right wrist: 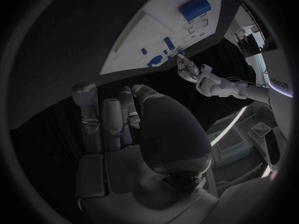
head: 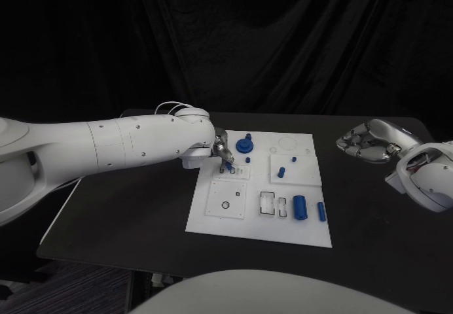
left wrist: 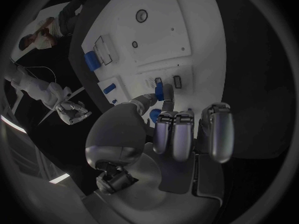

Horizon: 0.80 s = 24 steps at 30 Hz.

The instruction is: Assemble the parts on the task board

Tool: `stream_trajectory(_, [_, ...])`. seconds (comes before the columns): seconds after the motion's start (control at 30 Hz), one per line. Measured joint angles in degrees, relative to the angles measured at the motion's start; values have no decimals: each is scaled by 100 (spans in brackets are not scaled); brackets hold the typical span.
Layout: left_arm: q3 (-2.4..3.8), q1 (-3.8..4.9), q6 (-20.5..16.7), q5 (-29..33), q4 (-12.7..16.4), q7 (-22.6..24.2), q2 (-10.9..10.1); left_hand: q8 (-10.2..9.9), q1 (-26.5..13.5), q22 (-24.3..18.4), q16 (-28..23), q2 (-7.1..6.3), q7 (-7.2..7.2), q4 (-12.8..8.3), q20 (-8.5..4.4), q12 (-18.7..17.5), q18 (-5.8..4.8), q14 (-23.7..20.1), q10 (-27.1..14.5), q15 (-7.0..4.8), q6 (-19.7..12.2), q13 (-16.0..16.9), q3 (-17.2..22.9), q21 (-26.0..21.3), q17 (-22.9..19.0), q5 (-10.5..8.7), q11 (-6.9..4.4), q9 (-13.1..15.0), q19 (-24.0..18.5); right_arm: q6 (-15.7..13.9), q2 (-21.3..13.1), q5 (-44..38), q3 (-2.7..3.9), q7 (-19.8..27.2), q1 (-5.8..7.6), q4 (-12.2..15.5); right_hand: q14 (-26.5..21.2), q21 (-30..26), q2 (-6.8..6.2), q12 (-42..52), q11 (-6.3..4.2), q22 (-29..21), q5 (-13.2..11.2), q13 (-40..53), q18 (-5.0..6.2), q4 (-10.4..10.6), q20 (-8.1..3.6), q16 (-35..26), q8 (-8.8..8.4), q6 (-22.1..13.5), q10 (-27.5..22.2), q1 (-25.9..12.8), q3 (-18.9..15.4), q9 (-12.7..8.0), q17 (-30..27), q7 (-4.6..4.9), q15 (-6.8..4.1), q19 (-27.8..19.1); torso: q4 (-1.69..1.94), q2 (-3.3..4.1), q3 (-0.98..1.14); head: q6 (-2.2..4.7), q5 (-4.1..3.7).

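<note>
- Now the left hand (head: 221, 149) is pinching a small blue part (left wrist: 159, 90) over the board (head: 213, 219).
- Likely light, stiff, slippery; gripping its upper end suits.
- The right hand (head: 370, 141) is idling, fingers curled on nothing.

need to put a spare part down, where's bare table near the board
Bare black table lies left of the task board, below the left arm, and right of it, below the right hand. The board's far left is crowded by the left hand and blue parts.

Left robot hand (head: 221, 149) pinches downward; right robot hand (head: 370, 141) hovers, fingers curled.
</note>
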Motion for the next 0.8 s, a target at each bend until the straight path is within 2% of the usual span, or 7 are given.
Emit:
stream_trajectory(0.27, [0, -2, -549, 0, 282, 27, -206, 0, -60, 1, 0, -60, -2, 0, 0, 0, 0, 0, 0, 0, 2, 0, 33, -18, 0, 0, 0, 22, 0, 1, -4, 0, 0, 0, -21, -6, 0, 0, 0, 0, -20, 3, 25, -13, 0, 0, 0, 0, 0, 0, -20, 0, 0, 0, 0, 0, 0, 0, 1, 0, -1, 0, 0])
stream_trajectory(0.4, [1, -45, -901, -22, 444, 82, -311, 0, -61, 1, 0, -60, -25, 7, 0, 0, 0, 0, 0, 0, -20, 0, 40, -24, 0, 0, 0, 24, 0, 1, -9, 0, 0, 0, -25, -8, 0, 0, 0, 0, -20, 5, 25, -12, 0, 0, 0, 0, 0, 0, -20, 0, 0, -1, -10, 0, 0, 0, 1, -1, 0, 0, 2])
stream_trajectory(0.8, [0, -424, -2021, -556, 828, 274, -561, 33, -84, 0, 0, -83, -25, 39, 0, 0, 0, 0, 0, 0, -20, 0, 71, -24, 0, 0, 0, 33, 0, -3, -34, 0, 0, 1, -29, 1, 0, -25, 0, -23, -20, 4, 47, -28, 0, -16, 0, 1, 0, 0, -20, 0, 16, -1, -11, 0, 0, 0, -1, -2, 5, 0, -18])
